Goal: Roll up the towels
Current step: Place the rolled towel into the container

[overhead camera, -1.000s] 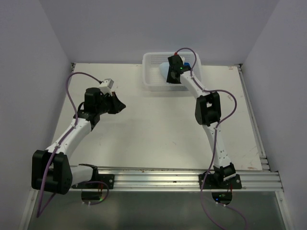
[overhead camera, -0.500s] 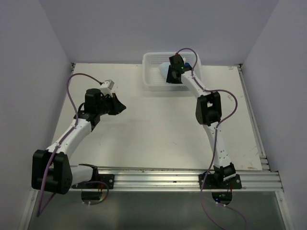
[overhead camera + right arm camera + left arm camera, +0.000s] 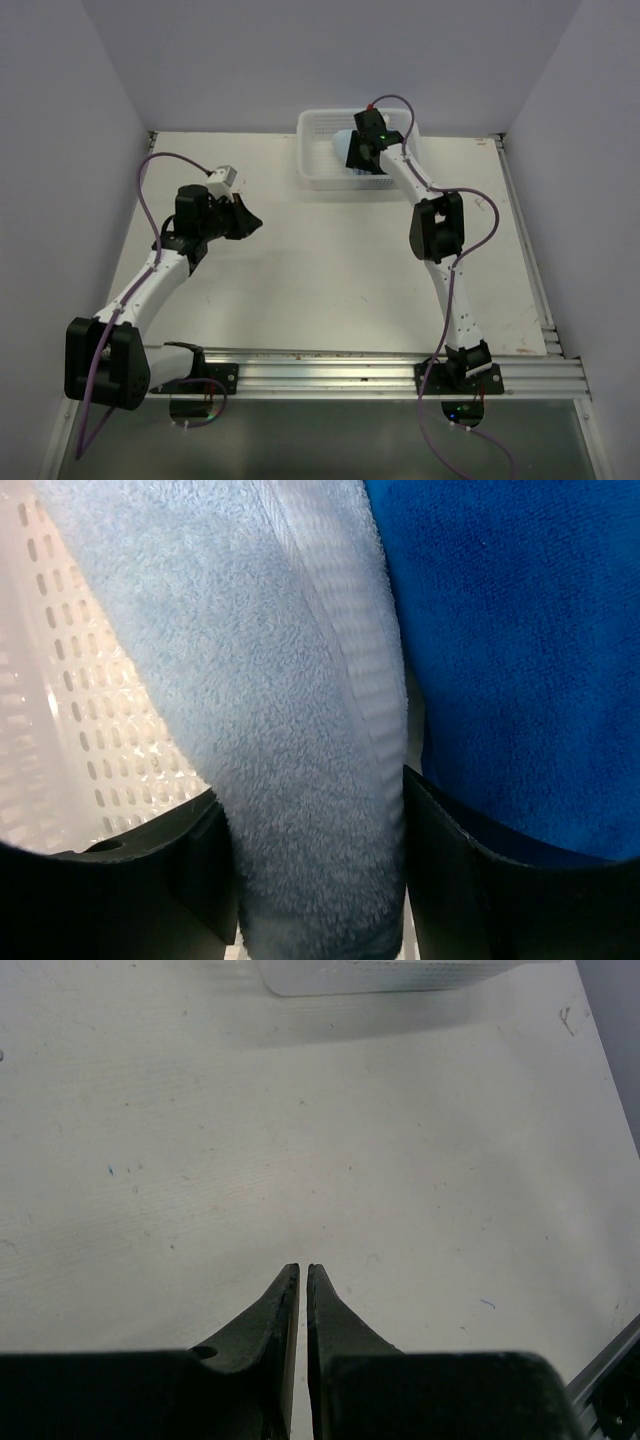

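Note:
The pale sky-blue towel (image 3: pixel 290 730) lies rolled in the white perforated basket (image 3: pixel 60 680), with the dark royal blue towel (image 3: pixel 510 650) right beside it. My right gripper (image 3: pixel 312 795) reaches down into the basket (image 3: pixel 318 150). Its jaws stand wide on either side of the pale roll, and the pile brushes both fingers. From above, the right gripper (image 3: pixel 358 150) covers most of the pale towel (image 3: pixel 343 143). My left gripper (image 3: pixel 303 1267) hovers over bare table at the left, shut with nothing between its fingers; from above the left gripper (image 3: pixel 252 220) sits well clear of the basket.
The basket stands at the table's (image 3: pixel 320 260) back edge, against the rear wall. Side walls close in the table at left and right. An aluminium rail (image 3: pixel 370 375) with both arm bases runs along the near edge.
The right gripper's jaws have spread wider around the pale towel, and its wrist has shifted slightly toward the back of the basket. The left arm has stayed put.

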Controlling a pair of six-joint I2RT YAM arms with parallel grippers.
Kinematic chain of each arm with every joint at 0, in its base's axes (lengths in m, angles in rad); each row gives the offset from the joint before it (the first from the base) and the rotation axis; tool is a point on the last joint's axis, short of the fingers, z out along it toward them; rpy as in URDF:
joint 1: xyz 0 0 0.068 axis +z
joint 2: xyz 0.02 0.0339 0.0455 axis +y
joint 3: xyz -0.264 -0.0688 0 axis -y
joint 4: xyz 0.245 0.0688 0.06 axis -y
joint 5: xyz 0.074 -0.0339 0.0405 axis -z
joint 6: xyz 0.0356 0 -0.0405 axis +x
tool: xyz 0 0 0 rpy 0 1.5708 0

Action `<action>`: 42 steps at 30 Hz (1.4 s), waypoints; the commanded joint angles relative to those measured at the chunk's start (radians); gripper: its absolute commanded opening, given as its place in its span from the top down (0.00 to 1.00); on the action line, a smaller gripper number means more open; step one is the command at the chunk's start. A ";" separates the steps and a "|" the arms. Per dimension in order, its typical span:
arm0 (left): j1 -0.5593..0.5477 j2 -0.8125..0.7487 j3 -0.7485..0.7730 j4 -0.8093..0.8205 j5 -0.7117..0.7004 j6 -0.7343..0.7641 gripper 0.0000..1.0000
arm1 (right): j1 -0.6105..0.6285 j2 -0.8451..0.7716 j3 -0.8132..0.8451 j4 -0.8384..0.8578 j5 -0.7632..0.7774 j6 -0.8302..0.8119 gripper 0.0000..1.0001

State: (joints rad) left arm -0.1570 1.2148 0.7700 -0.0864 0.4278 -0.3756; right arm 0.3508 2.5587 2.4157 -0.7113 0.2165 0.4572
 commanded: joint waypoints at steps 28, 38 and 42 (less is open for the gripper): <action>0.008 -0.103 -0.018 0.030 -0.049 0.029 0.85 | -0.035 -0.365 0.046 0.021 -0.094 -0.163 0.01; 0.008 -0.192 -0.021 -0.009 -0.196 0.053 0.41 | -0.033 -0.908 -0.585 0.053 -0.109 -0.104 0.01; 0.008 -0.201 -0.020 -0.016 -0.230 0.061 0.34 | -0.030 -1.261 -0.901 0.078 0.033 -0.043 0.01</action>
State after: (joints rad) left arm -0.1570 1.0332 0.7544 -0.0994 0.2523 -0.3439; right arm 0.3195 1.4967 1.6676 -0.6575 0.1444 0.3588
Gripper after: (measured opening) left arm 0.655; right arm 0.986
